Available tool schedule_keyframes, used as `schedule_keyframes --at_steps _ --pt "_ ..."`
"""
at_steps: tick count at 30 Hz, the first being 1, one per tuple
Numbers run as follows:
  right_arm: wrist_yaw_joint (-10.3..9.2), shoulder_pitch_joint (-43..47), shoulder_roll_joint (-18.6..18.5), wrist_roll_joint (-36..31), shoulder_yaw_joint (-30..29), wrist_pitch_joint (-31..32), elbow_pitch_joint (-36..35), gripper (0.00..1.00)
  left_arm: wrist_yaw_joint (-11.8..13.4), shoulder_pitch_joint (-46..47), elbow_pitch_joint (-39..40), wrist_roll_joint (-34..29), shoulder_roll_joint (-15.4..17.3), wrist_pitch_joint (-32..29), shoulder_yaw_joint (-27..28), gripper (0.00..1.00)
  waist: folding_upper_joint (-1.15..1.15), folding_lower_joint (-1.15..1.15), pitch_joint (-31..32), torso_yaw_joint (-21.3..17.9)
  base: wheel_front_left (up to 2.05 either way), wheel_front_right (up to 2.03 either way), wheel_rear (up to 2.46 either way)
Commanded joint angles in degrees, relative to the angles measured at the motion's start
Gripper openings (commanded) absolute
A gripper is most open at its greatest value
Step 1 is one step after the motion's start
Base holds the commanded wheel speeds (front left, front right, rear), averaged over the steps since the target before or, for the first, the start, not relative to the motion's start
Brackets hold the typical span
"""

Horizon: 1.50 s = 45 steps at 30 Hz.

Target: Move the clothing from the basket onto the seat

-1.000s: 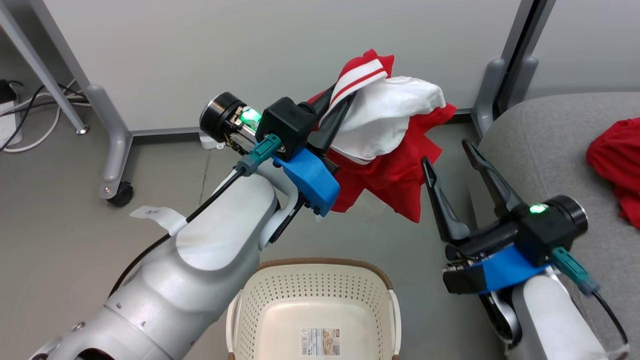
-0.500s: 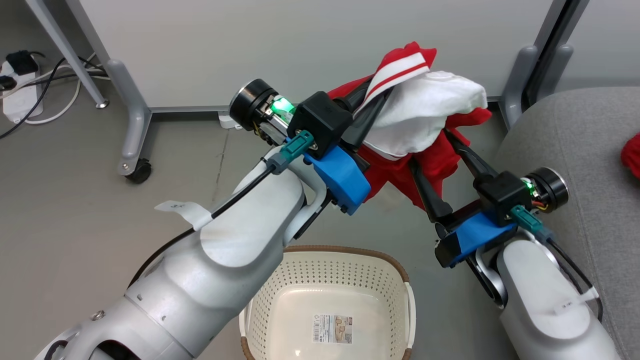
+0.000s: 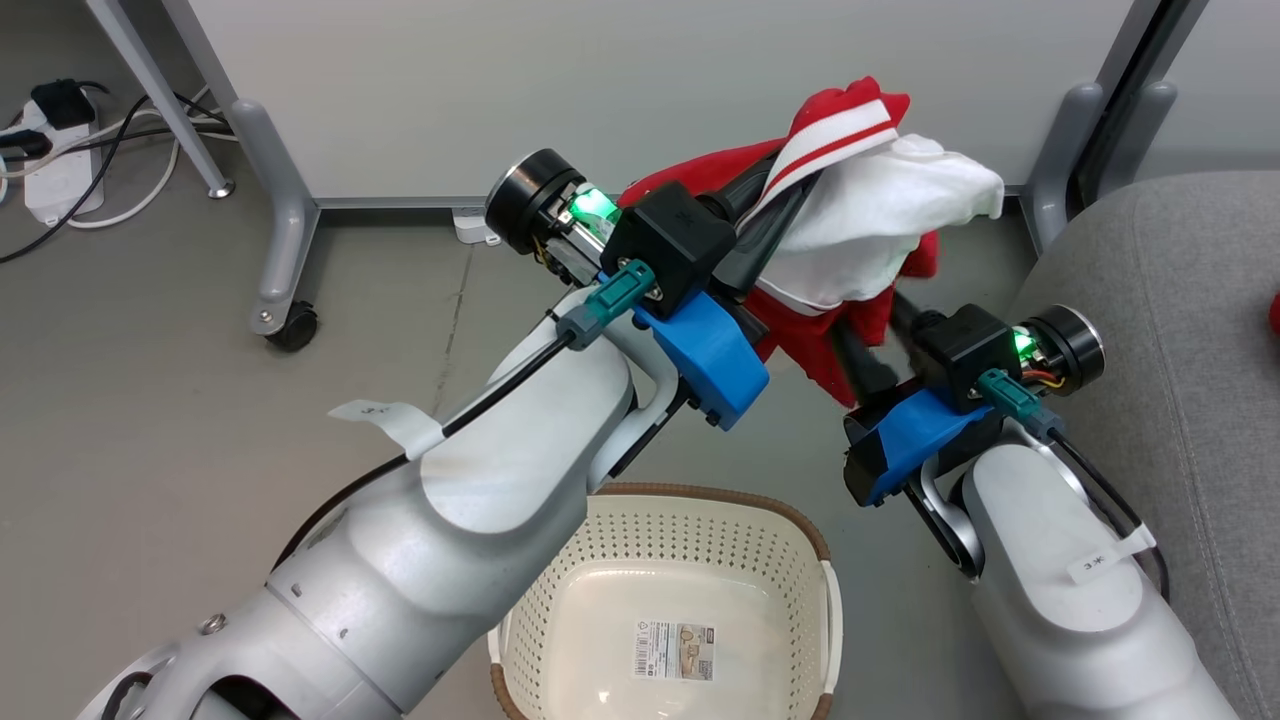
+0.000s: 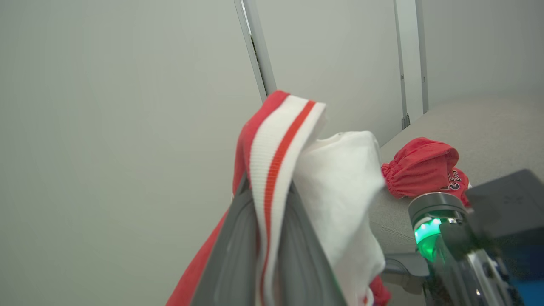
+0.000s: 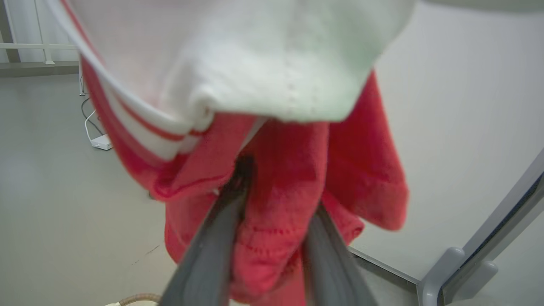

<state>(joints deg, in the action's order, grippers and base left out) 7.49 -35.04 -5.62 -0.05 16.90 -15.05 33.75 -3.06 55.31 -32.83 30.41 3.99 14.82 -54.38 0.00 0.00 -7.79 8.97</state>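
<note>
Grey floor [image 3: 150, 400] and a pale wall panel [image 3: 600, 90] are seen from the head view. Grey partition legs [image 3: 280, 250] are planted on the floor and a power strip [image 3: 50, 190] is laid at the upper left. The basket [image 3: 790, 530] is seen at the bottom edge, with a label [image 3: 675, 650] stuck to its bottom. The seat [image 3: 1180, 300] is seen at the right. The striped garment [image 3: 870, 220] is held up in the air, beyond the basket and just left of the seat. It is clamped by the left gripper [image 3: 770, 215], whose fingers are closed on the red-and-white band. The right gripper [image 3: 880, 335] is raised beneath it, and its fingertips are hidden in the hanging red cloth.

From the left wrist view, the striped band is seen pinched tightly between the two grey fingers [image 4: 229, 259], with white cloth draped over to the right. The plain red garment [image 4: 420, 168] is seen lying bunched on the seat, with lettering shown at its edge.

From the right wrist view, a fold of the red cloth is seen between the right gripper's fingers [image 5: 212, 255], which are set somewhat apart. Whether the cloth is actually pressed cannot be told.
</note>
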Motion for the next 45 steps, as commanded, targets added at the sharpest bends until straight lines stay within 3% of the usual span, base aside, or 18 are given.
schedule_keyframes --at_steps 1,36,37,38,45 --pt "0.01 -0.68 0.2 0.18 -0.08 -0.2 0.18 0.0 -0.12 0.75 0.1 0.12 0.02 0.35 0.18 0.0 0.0 0.0 0.06 -0.05 0.0 0.0 0.0" --pt "0.01 1.95 0.82 2.0 -0.22 -0.2 -1.01 0.0 -0.72 -1.0 -2.29 0.36 0.44 0.45 0.76 0.0 0.0 0.0 1.43 -0.91 0.0 0.0 0.0" --pt "0.02 1.99 0.83 2.08 -0.2 -0.2 -1.05 0.0 -0.59 -1.0 -2.34 0.35 0.41 0.45 0.83 0.85 0.0 0.0 1.45 -0.93 0.0 0.0 0.0" --pt "0.01 2.0 0.8 2.08 -0.16 -0.2 -1.13 0.0 -0.55 -1.01 -2.36 0.5 0.36 0.45 0.89 1.0 0.0 0.0 1.44 -0.95 0.0 0.0 0.0" --pt "0.02 2.01 0.51 2.27 -0.3 -0.2 -1.5 0.0 -0.45 -0.55 -2.01 0.47 0.26 0.45 1.04 1.0 0.0 0.0 1.04 -1.07 0.0 0.0 0.0"
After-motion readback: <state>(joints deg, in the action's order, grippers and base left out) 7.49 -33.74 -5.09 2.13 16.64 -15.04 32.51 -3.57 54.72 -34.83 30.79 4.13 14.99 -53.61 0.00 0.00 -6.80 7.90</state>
